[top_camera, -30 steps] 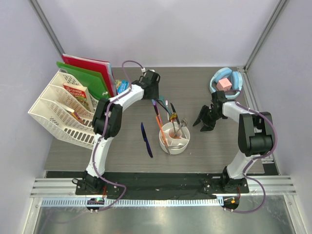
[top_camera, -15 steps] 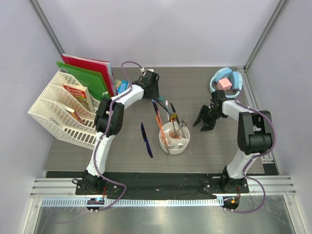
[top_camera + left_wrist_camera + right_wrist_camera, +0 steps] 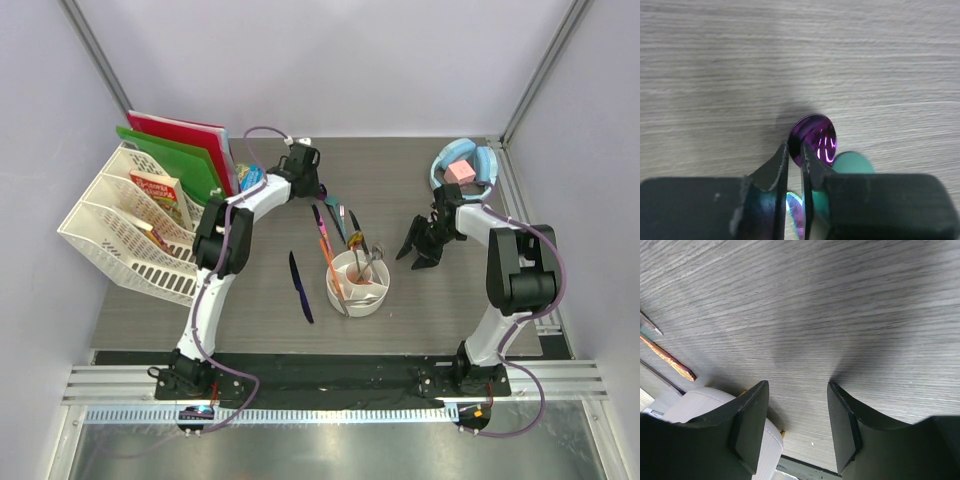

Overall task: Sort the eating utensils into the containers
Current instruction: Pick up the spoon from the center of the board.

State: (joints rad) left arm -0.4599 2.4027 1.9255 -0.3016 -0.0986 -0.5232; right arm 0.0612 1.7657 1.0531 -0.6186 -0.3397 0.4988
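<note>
The white divided cup (image 3: 345, 303) stands mid-table with several utensils in it; its wall shows in the right wrist view (image 3: 710, 407). A dark blue knife (image 3: 300, 287) lies to its left. Orange chopsticks (image 3: 329, 258) lean into it. Purple, teal and other pieces (image 3: 335, 222) lie just behind it. My left gripper (image 3: 316, 196) is over their far ends. In the left wrist view its jaws (image 3: 795, 147) are pinched almost together on the edge of the purple spoon (image 3: 816, 137). A teal piece (image 3: 852, 164) and an iridescent piece (image 3: 795, 212) lie under it. My right gripper (image 3: 420, 250) (image 3: 797, 390) is open and empty, right of the cup.
A large white lattice rack (image 3: 125, 225) with books and red and green folders stands at the left. A light blue pair of headphones with a pink cube sits at the back right. A gold-brown utensil handle (image 3: 667, 357) lies beyond the cup.
My left wrist has shifted slightly back and left over the utensils' far ends. The right arm has barely moved.
</note>
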